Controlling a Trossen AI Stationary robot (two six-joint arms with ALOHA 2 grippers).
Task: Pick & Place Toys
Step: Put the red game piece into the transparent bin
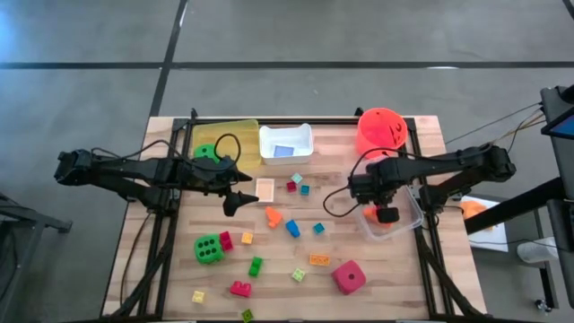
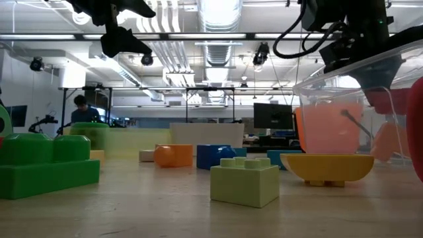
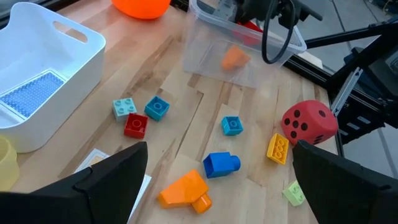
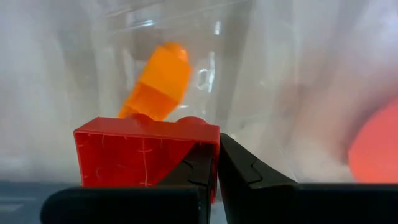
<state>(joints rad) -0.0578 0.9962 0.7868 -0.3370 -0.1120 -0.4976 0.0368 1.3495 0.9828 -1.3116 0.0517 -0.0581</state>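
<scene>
Left claw (image 1: pixel 240 199) spread wide; right claw (image 1: pixel 387 213) closed.

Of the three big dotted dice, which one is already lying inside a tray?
One green die: it sits in the yellow tray at the table's far edge. The other green die and the pink-red die both stand on the bare table.

Pale planked wood table (image 1: pixel 161 269); glossy plastic bricks (image 3: pixel 221 165); clear glossy plastic tray (image 3: pixel 249 59); matt dark fingers (image 3: pixel 106 180).
</scene>
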